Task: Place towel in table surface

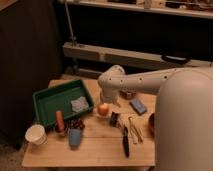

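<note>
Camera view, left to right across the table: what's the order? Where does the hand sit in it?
white cup → towel, lying in the green tray → orange fruit → black tool → blue block. The hand hangs just above the fruit, so it shares that slot.
</note>
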